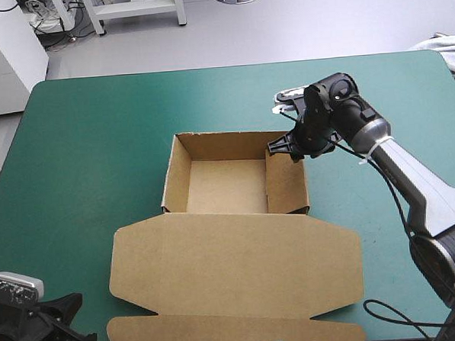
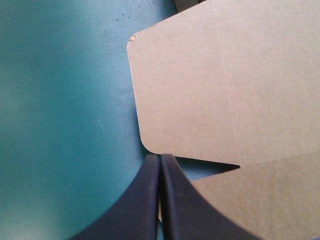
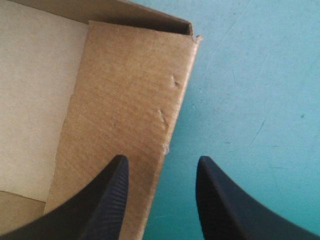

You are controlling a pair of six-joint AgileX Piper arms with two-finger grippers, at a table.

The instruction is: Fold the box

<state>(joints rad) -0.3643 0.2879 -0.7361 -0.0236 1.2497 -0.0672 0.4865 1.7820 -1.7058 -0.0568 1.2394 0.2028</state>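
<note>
Brown box (image 1: 176, 172) as open tray, bare floor inside, lid (image 1: 232, 262) flat. Right gripper (image 3: 160, 164) spread apart astride right wall (image 3: 125, 100); left gripper (image 2: 160, 158) pressed together at lid corner.

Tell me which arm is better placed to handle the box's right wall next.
Right, likely: the right tool is open astride that wall of the box; the left tool is shut beside the flat lid's corner.
</note>
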